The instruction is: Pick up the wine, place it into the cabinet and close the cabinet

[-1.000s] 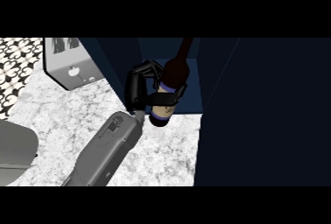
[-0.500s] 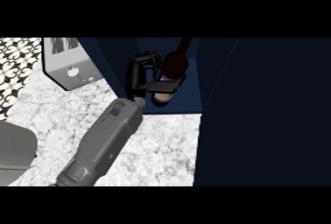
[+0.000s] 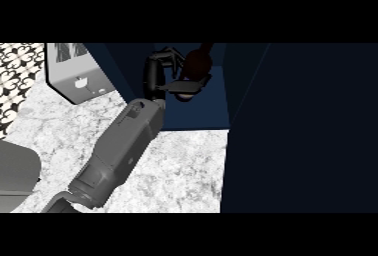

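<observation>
A white marbled counter is filling the lower left of the view. A patterned black-and-white tiled wall is showing at the upper left, beside a grey appliance. Deep shadow is lying over the right side.

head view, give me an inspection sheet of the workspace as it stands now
surface: white marbled counter, bare where it shows.
job's things: wine bottle, dark, inside the open dark blue cabinet, neck pointing toward the top of the view; cabinet door stands open at the right.
clutter: a grey appliance on the counter at upper left; a grey rounded shape at the left edge, too cut off to name.
robot hands: one robot hand is inside the cabinet, fingers curled round the bottle; which arm it is cannot be told. The other does not show.
cables: nothing seen.
surroundings: patterned black and white wall at far left.
</observation>
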Controlling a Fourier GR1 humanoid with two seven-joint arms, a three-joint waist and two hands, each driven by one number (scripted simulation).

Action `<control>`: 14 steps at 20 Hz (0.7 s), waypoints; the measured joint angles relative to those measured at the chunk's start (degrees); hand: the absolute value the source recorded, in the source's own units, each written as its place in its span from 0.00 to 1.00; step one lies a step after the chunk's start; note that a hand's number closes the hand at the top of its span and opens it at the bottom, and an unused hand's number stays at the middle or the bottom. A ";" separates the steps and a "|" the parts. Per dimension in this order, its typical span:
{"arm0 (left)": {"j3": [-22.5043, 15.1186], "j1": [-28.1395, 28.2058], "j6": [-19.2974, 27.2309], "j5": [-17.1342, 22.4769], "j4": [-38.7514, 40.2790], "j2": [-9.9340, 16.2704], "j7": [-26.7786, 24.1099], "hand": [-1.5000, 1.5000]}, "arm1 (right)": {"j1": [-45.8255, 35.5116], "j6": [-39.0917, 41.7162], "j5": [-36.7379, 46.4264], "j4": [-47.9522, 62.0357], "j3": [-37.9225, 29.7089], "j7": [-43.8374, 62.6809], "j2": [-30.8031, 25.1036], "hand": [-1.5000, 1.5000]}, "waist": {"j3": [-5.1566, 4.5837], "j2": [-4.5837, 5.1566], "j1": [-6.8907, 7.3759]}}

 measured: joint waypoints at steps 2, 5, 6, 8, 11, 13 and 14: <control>1.31 -1.58 0.32 -0.32 2.41 0.20 -1.65 1.00 | -0.12 0.33 -0.17 -0.08 -0.64 0.24 -0.49 0.00 | 0.01 0.05 -0.16; 2.29 -3.66 1.34 -0.03 5.56 -0.03 -3.47 1.00 | 0.47 0.63 -0.36 -0.18 -0.55 0.03 -0.37 0.00 | 0.01 0.13 -0.57; 2.28 -4.19 1.41 0.44 6.26 -0.08 -3.89 1.00 | 0.49 0.61 -0.33 -0.14 -0.28 0.00 -0.23 0.00 | 0.01 0.15 -0.67; 2.89 -5.62 0.99 0.63 8.18 -0.15 -4.56 1.00 | 0.07 1.08 -0.29 0.98 -0.99 -1.12 -0.27 0.00 | 0.01 0.22 -0.62; 4.84 -6.89 0.05 1.87 10.46 -0.08 -4.89 1.00 | 0.09 0.75 -0.37 0.77 0.11 -0.84 0.28 0.00 | 0.01 0.26 -0.78; 6.26 -7.37 -0.56 3.12 11.75 -0.18 -5.46 1.00 | 0.27 1.15 -0.46 0.77 0.21 -1.34 0.32 0.00 | 0.01 0.35 -1.07; 7.12 -7.73 -1.03 3.67 12.31 -0.03 -5.55 1.00 | 0.06 1.04 -0.56 0.65 0.25 -1.03 0.30 0.00 | 0.01 0.39 -1.18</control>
